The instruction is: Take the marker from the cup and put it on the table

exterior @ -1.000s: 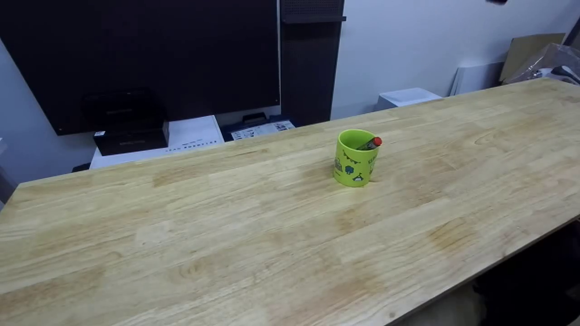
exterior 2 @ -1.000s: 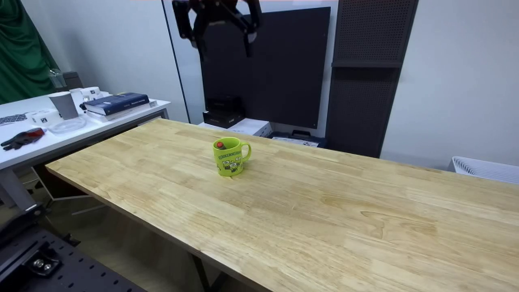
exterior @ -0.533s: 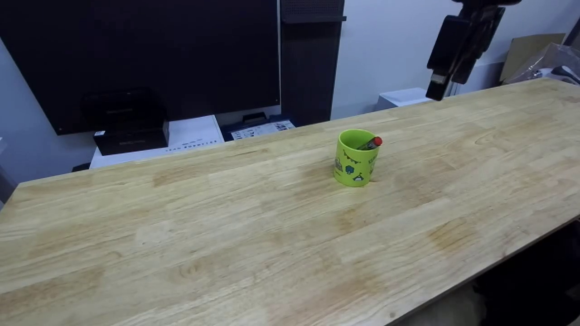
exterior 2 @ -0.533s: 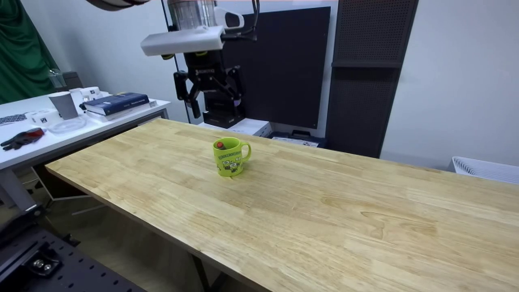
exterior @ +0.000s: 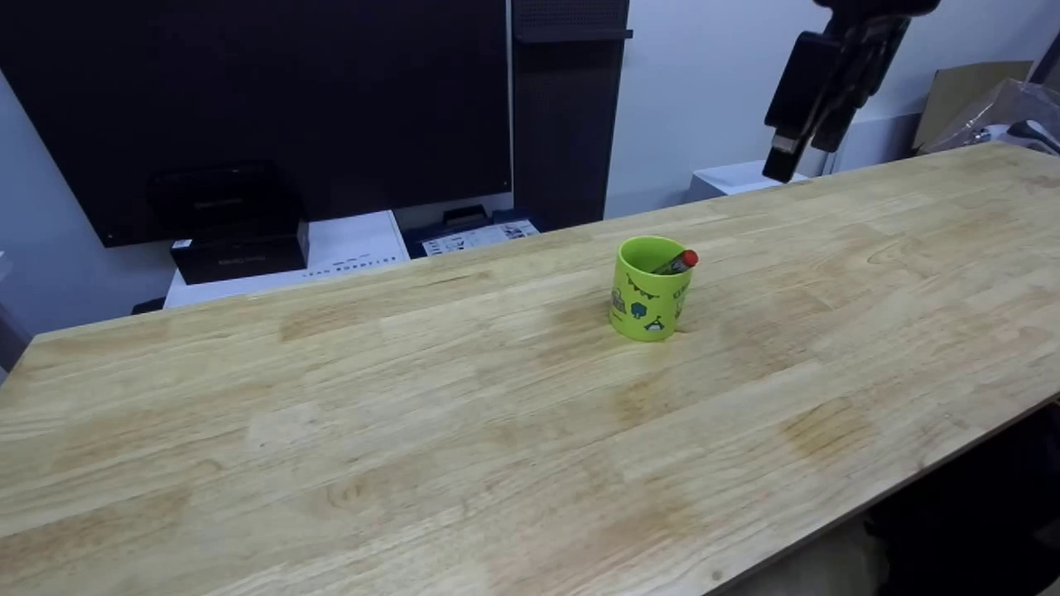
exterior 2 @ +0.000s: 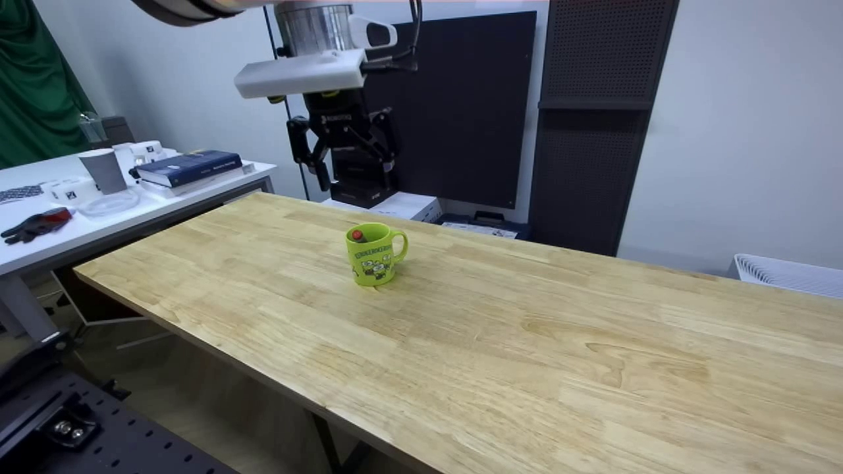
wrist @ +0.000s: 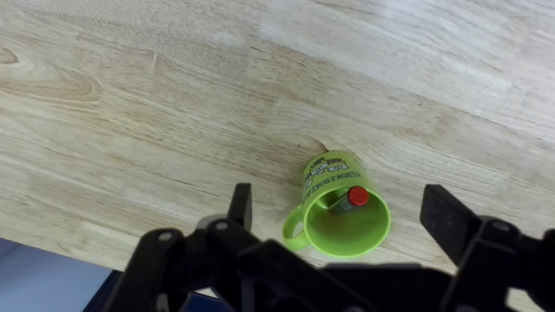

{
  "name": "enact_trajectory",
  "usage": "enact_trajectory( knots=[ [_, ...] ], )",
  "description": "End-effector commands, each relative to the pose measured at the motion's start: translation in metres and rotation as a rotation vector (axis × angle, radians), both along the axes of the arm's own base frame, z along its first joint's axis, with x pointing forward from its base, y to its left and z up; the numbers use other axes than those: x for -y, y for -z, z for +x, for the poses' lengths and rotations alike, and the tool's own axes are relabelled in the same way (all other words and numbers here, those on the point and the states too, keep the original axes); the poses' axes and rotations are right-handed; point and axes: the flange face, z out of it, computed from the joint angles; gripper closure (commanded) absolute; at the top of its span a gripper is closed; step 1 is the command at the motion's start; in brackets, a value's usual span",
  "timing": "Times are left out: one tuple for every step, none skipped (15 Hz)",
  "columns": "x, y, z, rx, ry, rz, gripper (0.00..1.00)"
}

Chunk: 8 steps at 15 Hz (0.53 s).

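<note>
Free air between fingers [wrist: 446, 221] and cup [exterior 2: 373, 264]; marker [wrist: 353, 199] at rim [wrist: 388, 220], handle [wrist: 296, 243] jutting.

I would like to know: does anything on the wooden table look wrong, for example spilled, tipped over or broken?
Nothing stands out. The cup stands upright on the table, and I see no spill or crack. The marker leans inside it, red end at the rim, which looks normal.

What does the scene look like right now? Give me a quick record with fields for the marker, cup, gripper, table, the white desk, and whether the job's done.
marker: tilted inside the cup, red end up
cup: lime green, printed, upright on the table
gripper: open, holding nothing, raised above the table
table: light wood, visible grain
desk: white, holds a dark blue book
job done: no
</note>
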Motion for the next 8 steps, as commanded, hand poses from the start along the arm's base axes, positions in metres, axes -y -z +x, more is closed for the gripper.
enact_trajectory(
  knots=[
    [-0.02, 0.034, 0.02, 0.028, 0.024, -0.001, 0.0],
    [-0.024, 0.043, 0.024, 0.03, 0.026, -0.004, 0.0],
    [-0.029, 0.054, 0.027, 0.028, 0.021, -0.009, 0.0],
    [-0.034, 0.063, 0.031, 0.026, 0.019, -0.017, 0.0],
    [-0.037, 0.071, 0.035, 0.024, 0.018, -0.025, 0.0],
    [-0.039, 0.078, 0.04, 0.022, 0.018, -0.034, 0.0],
    [-0.041, 0.084, 0.045, 0.02, 0.017, -0.041, 0.0],
    [-0.044, 0.089, 0.051, 0.019, 0.013, -0.049, 0.0]
  ],
)
